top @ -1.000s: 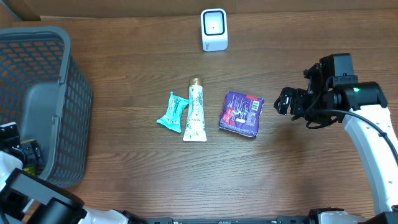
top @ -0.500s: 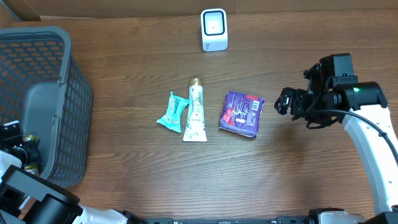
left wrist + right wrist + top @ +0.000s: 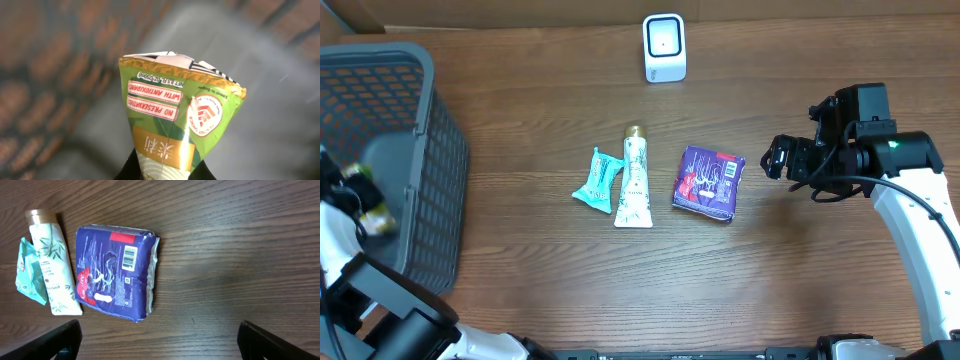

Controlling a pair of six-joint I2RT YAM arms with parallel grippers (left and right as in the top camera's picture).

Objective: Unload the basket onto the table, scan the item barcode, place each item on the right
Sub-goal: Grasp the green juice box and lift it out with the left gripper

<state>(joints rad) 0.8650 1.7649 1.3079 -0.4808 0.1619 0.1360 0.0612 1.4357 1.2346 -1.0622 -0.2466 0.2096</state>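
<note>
We've got the green pouch [image 3: 177,125] pinched at its lower end in the left gripper [image 3: 358,195], fingers closed tight on it, and it hangs over the basket [image 3: 420,120] at the table's left edge. In the wrist view its crimped top points away from us. We read label print and a round logo on this face, but no barcode, so the code is probably on the other side or lower down under the fingers.

The scanner [image 3: 664,47] stands at the far edge of the table [image 3: 540,90], well apart from us. To do this step well, we'd clear the basket wall first, carry the pouch across, then roll the wrist until the coded face squares up to the scanner window, holding it flat and steady so the foil doesn't crease or glare.

The right gripper [image 3: 782,160] hovers with fingers spread wide and empty beside the purple pack [image 3: 709,182]. The tube [image 3: 633,180] and teal sachet [image 3: 598,180] lie left of that.
</note>
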